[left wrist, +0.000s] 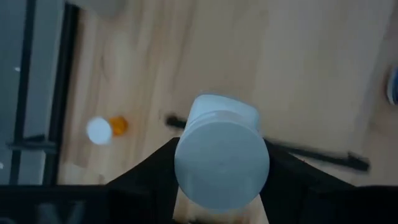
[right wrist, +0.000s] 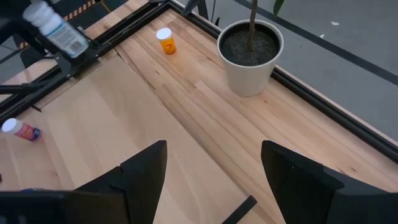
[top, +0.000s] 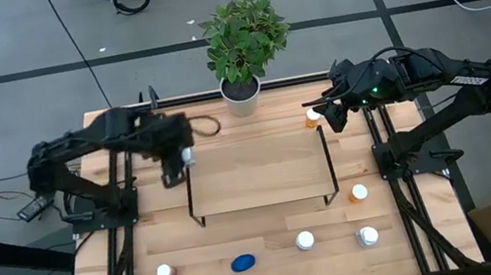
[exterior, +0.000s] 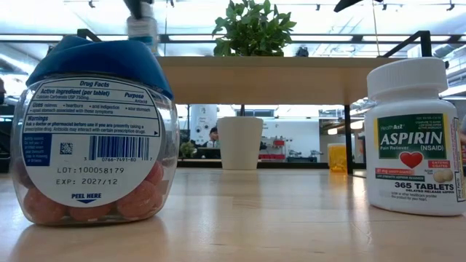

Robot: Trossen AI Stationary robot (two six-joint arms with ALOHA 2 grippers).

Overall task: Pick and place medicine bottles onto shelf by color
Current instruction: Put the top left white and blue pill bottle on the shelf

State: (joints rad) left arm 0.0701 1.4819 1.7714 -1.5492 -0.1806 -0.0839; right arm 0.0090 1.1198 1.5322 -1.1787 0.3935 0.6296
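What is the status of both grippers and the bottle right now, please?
Left gripper shut on white bottle, above shelf left edge. Right gripper open, empty, near plant pot. Nothing in the way.

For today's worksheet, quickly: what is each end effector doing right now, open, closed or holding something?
Left end effector: closed on a white-capped bottle, above the shelf's left edge.
Right end effector: open, empty, near the plant pot.

Bright even light; left wrist view blurred, low view backlit.
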